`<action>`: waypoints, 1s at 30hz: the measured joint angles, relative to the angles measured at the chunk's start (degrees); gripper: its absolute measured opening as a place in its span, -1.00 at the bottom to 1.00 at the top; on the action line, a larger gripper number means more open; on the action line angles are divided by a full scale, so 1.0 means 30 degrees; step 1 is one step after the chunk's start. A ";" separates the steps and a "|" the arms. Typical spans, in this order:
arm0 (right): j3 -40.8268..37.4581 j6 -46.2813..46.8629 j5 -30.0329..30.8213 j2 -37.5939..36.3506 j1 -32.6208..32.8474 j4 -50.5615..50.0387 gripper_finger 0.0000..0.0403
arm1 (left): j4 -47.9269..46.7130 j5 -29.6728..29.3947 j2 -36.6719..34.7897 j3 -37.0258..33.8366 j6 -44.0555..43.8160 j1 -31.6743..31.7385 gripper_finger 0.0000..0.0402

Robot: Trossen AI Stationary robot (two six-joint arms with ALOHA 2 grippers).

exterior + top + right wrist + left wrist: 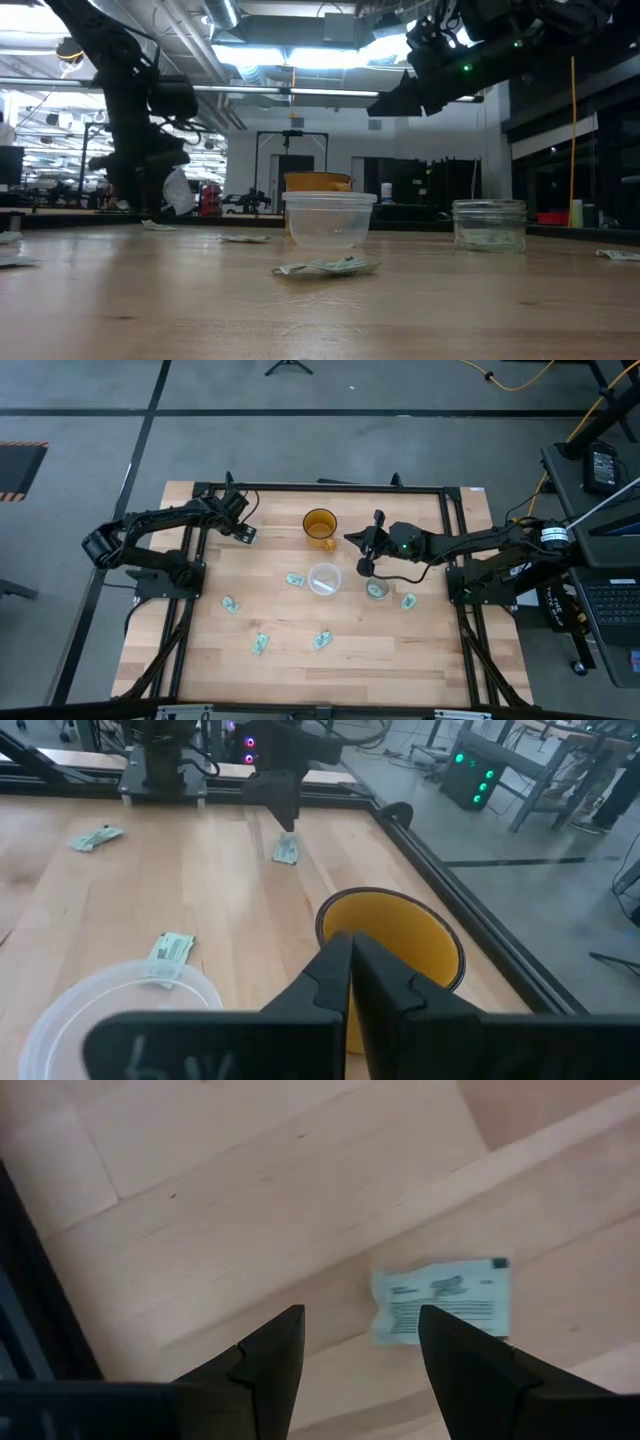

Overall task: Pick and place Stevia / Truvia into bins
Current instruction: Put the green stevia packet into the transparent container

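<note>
Left gripper (246, 534) is low over the desk (300, 670) near its far left corner, fingers (265, 1355) partly open, one sweetener packet (442, 1300) lying flat just ahead of them, not held. Right gripper (366, 567) hangs above the desk just beside the clear cup (324, 578), with the amber cup (395, 945) ahead of it; its fingers (330, 975) are pressed together and appear to hold nothing, though the tips are partly hidden. The smaller jar (489, 224) contains what looks like packets. Other packets lie scattered: one touching the clear cup's left side (295, 579), one right of the jar (408, 601), three nearer the front edge (230, 604) (261, 645) (322, 640).
</note>
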 joint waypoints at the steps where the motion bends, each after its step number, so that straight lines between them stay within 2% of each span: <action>1: 0.0003 0.0000 0.0000 0.0000 0.0000 -0.0032 -0.91 | 0.0022 0.0142 0.0156 0.0000 0.0258 0.0072 -0.05; 7: 0.0007 -0.0002 0.0000 0.0000 0.0000 -0.0101 -0.91 | 0.0524 0.1769 0.1069 0.0000 0.0827 0.0264 -0.05; 18: 0.0007 0.0000 0.0007 0.0000 0.0000 -0.0112 -0.91 | 0.1204 0.1798 0.3260 0.0117 0.2257 0.0266 -0.07; 24: 0.0007 0.0000 0.0015 0.0000 0.0000 -0.0137 -0.91 | 0.1509 0.1783 0.2992 0.0055 0.2556 0.0266 -0.22; 30: 0.0007 0.0000 0.0015 0.0000 0.0000 -0.0145 -0.91 | 0.1848 0.1827 0.2875 0.0022 0.4374 0.0081 -0.50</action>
